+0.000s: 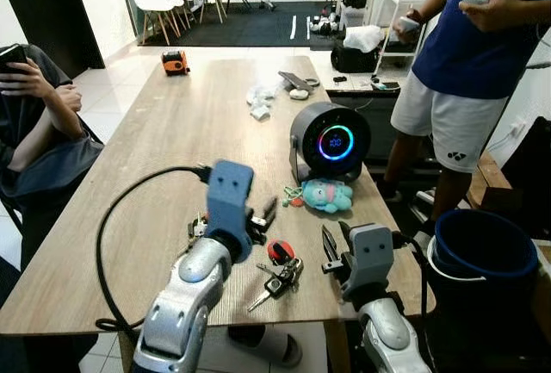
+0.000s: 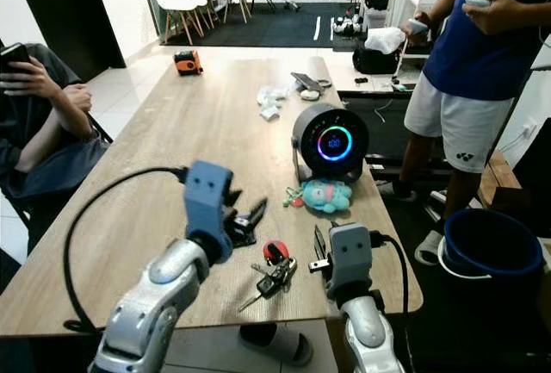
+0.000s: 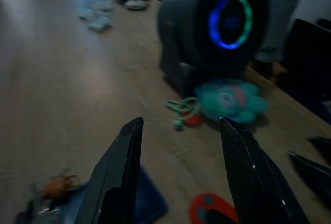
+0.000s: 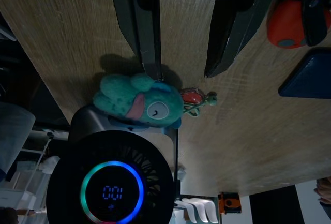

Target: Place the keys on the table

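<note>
I look down at a long wooden counter (image 1: 172,132). The keys (image 1: 279,276), a bunch with a red fob and a black car key, lie flat on the counter near its close edge, between my 2 arms.

My left jaws (image 3: 181,167) hover just above the counter beside the keys; the 2 black fingers are spread wide apart and hold nothing. In the left wrist view the red fob shows low between the fingertips, and a dark blue flat object (image 3: 147,203) lies on the wood near one finger.

My right jaws (image 4: 183,27) sit at the near right part of the counter, close to the keys, also parted and holding nothing. In the right wrist view they point toward a teal plush toy (image 4: 139,105).

That plush toy rests on the counter just in front of a round black fan (image 1: 330,142) with a glowing ring display of blue, green and pink. A small red and green charm (image 1: 294,198) lies touching the toy's side.

Farther along the counter are some small white items (image 1: 258,103), a dark flat device (image 1: 295,81) and an orange object (image 1: 175,62) at the far end.

A seated person (image 1: 39,115) is at the counter's left side holding up a phone. A standing person (image 1: 469,71) in a blue shirt and white shorts is at the right, holding white controllers. A blue bucket (image 1: 482,257) stands on the floor at my right.
</note>
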You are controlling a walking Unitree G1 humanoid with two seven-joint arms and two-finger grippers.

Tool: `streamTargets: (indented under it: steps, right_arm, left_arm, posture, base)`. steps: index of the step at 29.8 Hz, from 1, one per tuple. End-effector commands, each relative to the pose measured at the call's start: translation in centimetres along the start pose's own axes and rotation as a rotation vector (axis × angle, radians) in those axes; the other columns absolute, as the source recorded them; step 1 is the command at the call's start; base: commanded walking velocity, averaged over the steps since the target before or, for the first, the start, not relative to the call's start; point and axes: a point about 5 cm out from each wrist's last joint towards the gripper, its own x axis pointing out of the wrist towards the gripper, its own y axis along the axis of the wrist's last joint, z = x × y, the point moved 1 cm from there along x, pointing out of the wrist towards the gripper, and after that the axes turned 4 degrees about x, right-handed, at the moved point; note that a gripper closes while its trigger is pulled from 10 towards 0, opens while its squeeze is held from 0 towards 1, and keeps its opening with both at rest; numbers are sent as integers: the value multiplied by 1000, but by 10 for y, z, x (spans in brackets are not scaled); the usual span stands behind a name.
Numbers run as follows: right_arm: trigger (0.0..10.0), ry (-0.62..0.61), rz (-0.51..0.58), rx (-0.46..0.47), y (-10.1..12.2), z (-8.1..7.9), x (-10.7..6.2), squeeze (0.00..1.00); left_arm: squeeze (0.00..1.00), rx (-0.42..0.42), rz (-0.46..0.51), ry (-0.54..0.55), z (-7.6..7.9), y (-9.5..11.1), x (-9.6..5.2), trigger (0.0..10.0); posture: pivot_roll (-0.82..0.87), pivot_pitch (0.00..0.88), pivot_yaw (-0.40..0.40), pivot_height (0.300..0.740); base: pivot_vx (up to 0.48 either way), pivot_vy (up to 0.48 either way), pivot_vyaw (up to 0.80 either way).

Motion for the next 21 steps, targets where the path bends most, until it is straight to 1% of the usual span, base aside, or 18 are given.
streamTargets:
  steps: [1,3,7,9,10,15,16,19,21]
  right_arm:
    - [10000,2,-19,2,-4,-2,-1,0]
    - [10000,0,-20,1,-5,-1,-1,0]
    - [10000,-4,-22,-1,-5,1,-2,0]
    - [10000,-15,-25,5,-6,3,-3,0]
    - [10000,-23,-27,12,-6,5,-3,0]
    - [10000,-30,-25,16,-5,7,-4,0]
    - [10000,-30,-25,16,-5,7,-4,0]
    - [10000,-32,-20,14,-3,7,-4,0]
    - [10000,-33,-18,5,-4,7,-5,0]
  left_arm:
    - [0,18,-17,34,-5,-5,-1,10000]
    - [0,28,-24,72,-12,-10,-2,10000]
    - [0,29,-26,85,-17,-13,-7,10000]
    - [0,12,-33,86,-19,-17,-12,10000]
    - [0,-11,-36,87,-20,-21,-16,10000]
    - [0,-40,-26,110,-21,-24,-21,10000]
    - [0,-40,-26,110,-21,-24,-21,10000]
    - [0,1,6,117,-19,-21,-20,10000]
    - [0,11,1,130,-21,-23,-19,10000]
  posture:
    - [41,145,73,740]
    - [37,143,71,740]
    - [35,141,72,740]
    - [35,139,72,740]
    - [33,139,72,740]
    - [32,137,71,740]
    - [32,137,71,740]
    - [31,135,71,740]
    - [31,135,73,740]
  base:
    - [0,0,0]
    - [0,0,0]
    - [0,0,0]
    - [0,0,0]
    - [0,0,0]
    - [0,0,0]
    - [0,0,0]
    - [0,0,0]
    - [0,0,0]
